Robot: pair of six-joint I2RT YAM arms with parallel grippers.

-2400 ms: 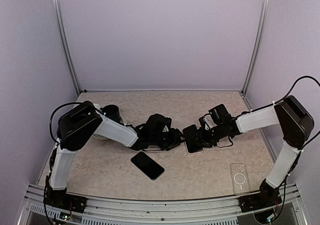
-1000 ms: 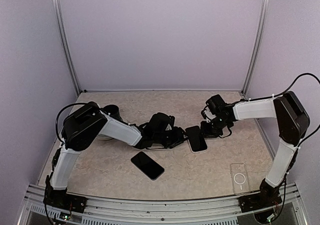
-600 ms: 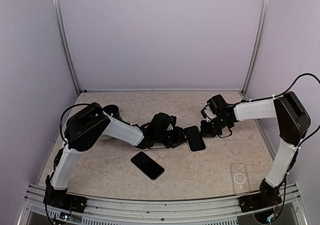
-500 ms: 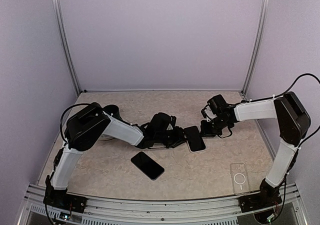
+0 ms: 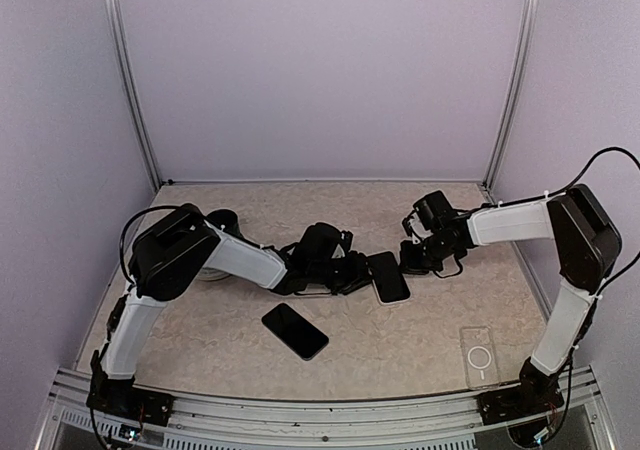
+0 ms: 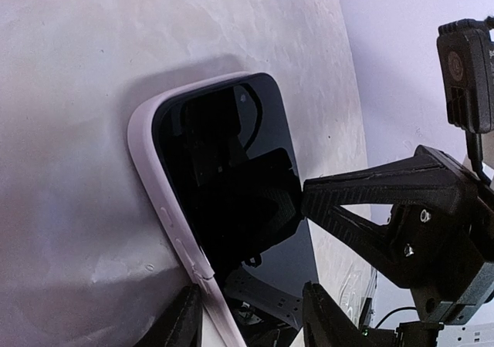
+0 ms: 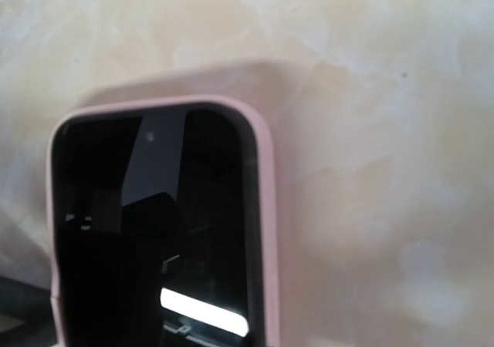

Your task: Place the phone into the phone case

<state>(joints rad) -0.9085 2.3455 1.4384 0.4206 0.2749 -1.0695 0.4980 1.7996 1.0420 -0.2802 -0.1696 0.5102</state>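
Since the earliest frame, the phone (image 5: 389,276) has come down from its tilted, lifted pose and lies flat on the counter (image 5: 300,210). The right end effector (image 5: 408,261) has let go, backed toward the far right and clenched shut.

Near: a clear case (image 5: 478,355) lies by the right base and a second phone (image 5: 295,331) left of centre. Both are well apart from the work.

Middle: the phone sits in a pink case (image 6: 147,170), screen up, long axis roughly near-to-far, between the two end effectors. The left end effector (image 5: 357,273) is the nearer, with the phone just to its right. Its jaws stand part open astride the case's left long edge, one finger beside the case and the other over the screen. Pinching or only bracketing: cannot tell.

Far: the right end effector is empty, its closed tip at the phone's opposite long edge. Contact looks likely, not certain. Judgement: the next move is a press from that side.
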